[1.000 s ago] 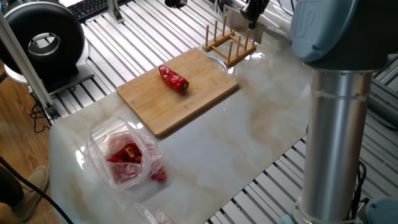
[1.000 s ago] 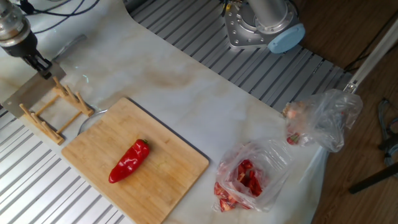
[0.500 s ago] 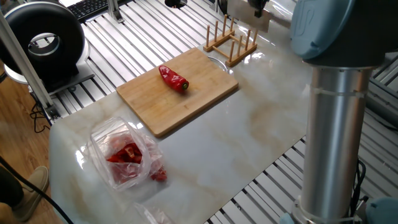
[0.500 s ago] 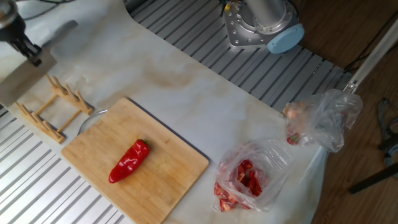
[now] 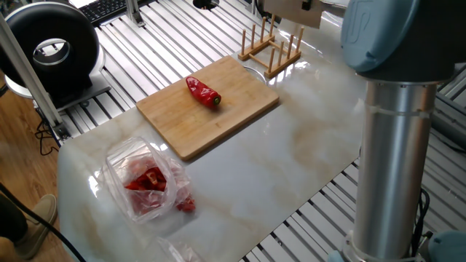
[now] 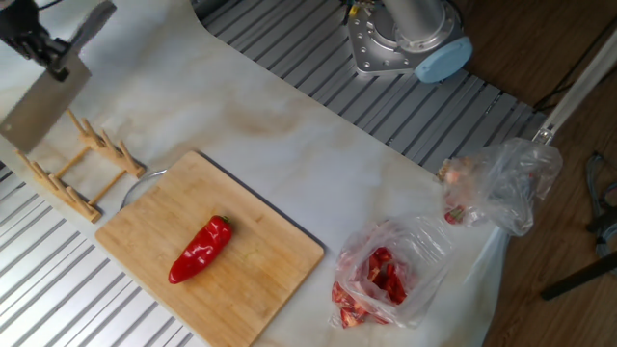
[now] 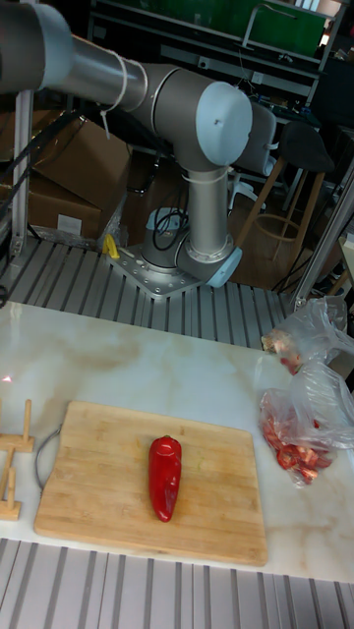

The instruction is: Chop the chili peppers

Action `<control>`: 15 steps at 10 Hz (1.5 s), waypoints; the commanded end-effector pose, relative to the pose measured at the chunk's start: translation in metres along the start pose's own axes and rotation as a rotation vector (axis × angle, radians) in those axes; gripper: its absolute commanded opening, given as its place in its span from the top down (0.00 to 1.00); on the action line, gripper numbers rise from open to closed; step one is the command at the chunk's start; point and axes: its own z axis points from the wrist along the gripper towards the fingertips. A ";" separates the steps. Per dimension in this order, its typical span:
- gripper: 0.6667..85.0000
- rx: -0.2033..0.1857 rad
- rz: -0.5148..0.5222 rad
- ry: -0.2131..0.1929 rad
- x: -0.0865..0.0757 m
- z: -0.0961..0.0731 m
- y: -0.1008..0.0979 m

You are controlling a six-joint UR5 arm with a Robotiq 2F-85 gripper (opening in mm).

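chili pepper (image 6: 201,250) whole, lying on the bamboo cutting board (image 6: 268,289), stem toward the board's middle. largest to smallest: marble table (image 5: 291,153), ur5 arm (image 7: 197,128), board, plastic bag of red pieces, wooden rack (image 6: 82,164) just off the board's corner. gripper (image 6: 46,56) above the rack, clamped on a flat blade (image 6: 43,101), clear of the rack.

You see a glossy red chili pepper (image 7: 164,478) on a matt wooden cutting board (image 7: 98,462); beside the board, polished marbled tabletop (image 6: 318,154), a crinkled clear plastic bag (image 5: 142,178).
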 end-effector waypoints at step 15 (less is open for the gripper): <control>0.99 0.082 -0.712 -0.114 0.000 0.005 0.069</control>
